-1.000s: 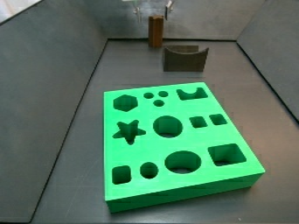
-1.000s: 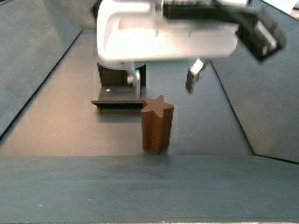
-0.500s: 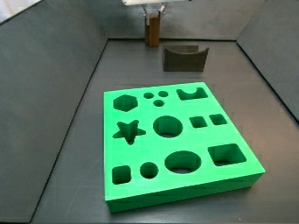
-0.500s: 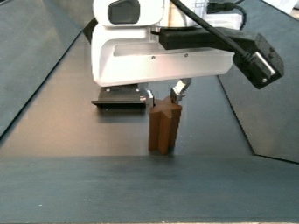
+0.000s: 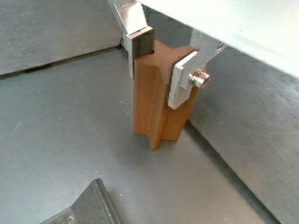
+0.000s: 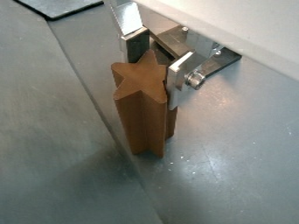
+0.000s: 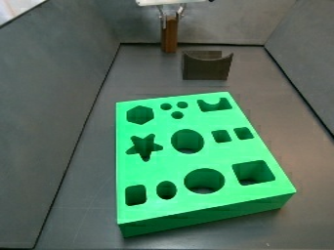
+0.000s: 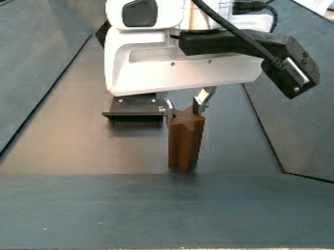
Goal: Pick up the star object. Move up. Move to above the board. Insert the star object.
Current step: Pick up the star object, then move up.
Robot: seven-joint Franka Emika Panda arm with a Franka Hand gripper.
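Note:
The star object (image 8: 185, 143) is a tall brown fluted post standing upright on the grey floor at the far end of the bin, also seen in a side view (image 7: 170, 35). My gripper (image 8: 185, 104) is down over its top, shut on it. In both wrist views the dark pad and silver plate press on opposite sides of the star-shaped top (image 5: 160, 96) (image 6: 142, 103), with the gripper (image 5: 163, 63) (image 6: 158, 66) around it. The post's foot rests on the floor. The green board (image 7: 196, 217) lies nearer the front, its star hole at the left.
The fixture (image 7: 205, 64) stands just beside the post, between it and the board; it also shows in a side view (image 8: 131, 113). Sloping grey walls (image 7: 65, 59) close in on both sides and behind the post.
The gripper came down from above the post and its fingers closed round the top. In the last half second almost nothing moved.

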